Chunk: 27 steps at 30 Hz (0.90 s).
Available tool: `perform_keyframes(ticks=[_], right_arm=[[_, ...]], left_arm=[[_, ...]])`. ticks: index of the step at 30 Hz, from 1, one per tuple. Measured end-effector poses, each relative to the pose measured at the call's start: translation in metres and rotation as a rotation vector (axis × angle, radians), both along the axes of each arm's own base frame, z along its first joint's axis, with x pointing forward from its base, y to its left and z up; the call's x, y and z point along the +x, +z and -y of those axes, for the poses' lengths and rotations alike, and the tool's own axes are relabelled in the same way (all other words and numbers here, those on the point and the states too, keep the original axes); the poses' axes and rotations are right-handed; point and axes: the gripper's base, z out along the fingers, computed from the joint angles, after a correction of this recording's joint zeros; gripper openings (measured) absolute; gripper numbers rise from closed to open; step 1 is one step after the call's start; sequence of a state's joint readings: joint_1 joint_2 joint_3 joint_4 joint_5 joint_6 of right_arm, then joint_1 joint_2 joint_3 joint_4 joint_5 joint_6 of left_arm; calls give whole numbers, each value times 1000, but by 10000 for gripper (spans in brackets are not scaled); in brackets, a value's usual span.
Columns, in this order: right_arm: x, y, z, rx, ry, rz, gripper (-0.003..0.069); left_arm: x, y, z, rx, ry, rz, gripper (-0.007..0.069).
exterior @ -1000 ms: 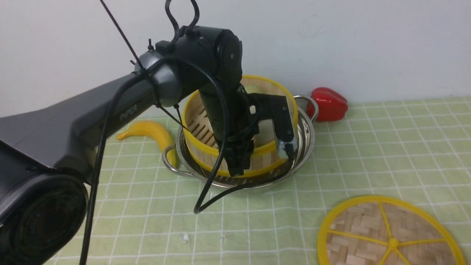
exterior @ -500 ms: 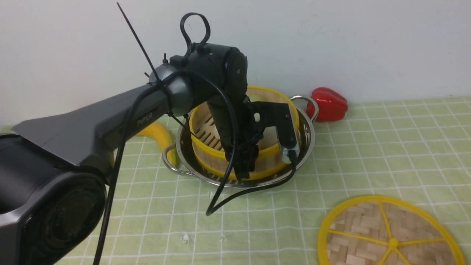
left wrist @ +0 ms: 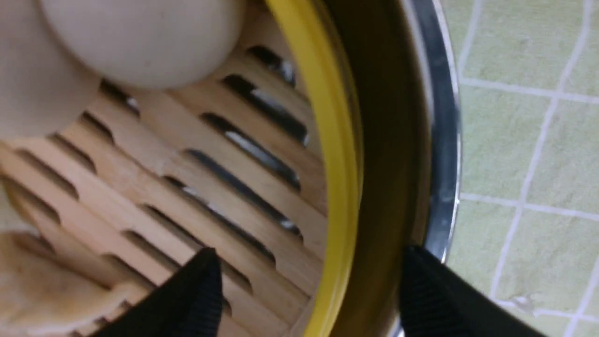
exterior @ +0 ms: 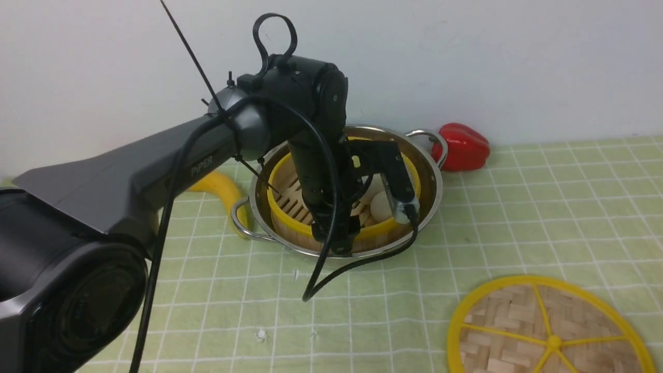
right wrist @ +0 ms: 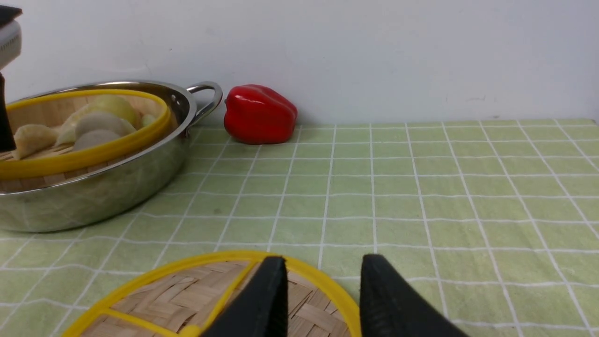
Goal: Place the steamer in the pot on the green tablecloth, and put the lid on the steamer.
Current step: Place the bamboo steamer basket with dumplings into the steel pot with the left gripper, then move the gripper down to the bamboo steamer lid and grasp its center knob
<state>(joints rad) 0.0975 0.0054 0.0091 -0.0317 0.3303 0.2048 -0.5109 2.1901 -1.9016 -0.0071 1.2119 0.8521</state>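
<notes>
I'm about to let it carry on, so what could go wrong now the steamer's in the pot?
The left gripper straddles the steamer wall; withdrawing askew may drag it or the pot. Its dangling cable crosses the pot rim and might snag. The lid lies flat, so the right gripper could slip off its rim.

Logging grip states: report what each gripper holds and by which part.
Nothing is held. The left gripper is open, straddling the rim of the steamer without touching it. The right gripper is part open in the air, away from the lid.
</notes>
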Motion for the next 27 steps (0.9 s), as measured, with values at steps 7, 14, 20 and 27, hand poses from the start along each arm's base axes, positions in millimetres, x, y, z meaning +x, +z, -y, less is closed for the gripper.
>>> perform_keyframes(ticks=[7, 14, 20, 27], right_arm=[[0, 0, 0, 0, 0, 0, 240], [0, 0, 0, 0, 0, 0, 240], [0, 0, 0, 0, 0, 0, 240], [0, 0, 0, 0, 0, 0, 240]], left_arm=[[9, 63, -7, -23, 147, 204, 493], [-3, 171, -29, -171, 452, 511, 288], [-55, 262, -62, -386, 624, 671, -13], [-97, 308, -86, -509, 675, 751, -22]])
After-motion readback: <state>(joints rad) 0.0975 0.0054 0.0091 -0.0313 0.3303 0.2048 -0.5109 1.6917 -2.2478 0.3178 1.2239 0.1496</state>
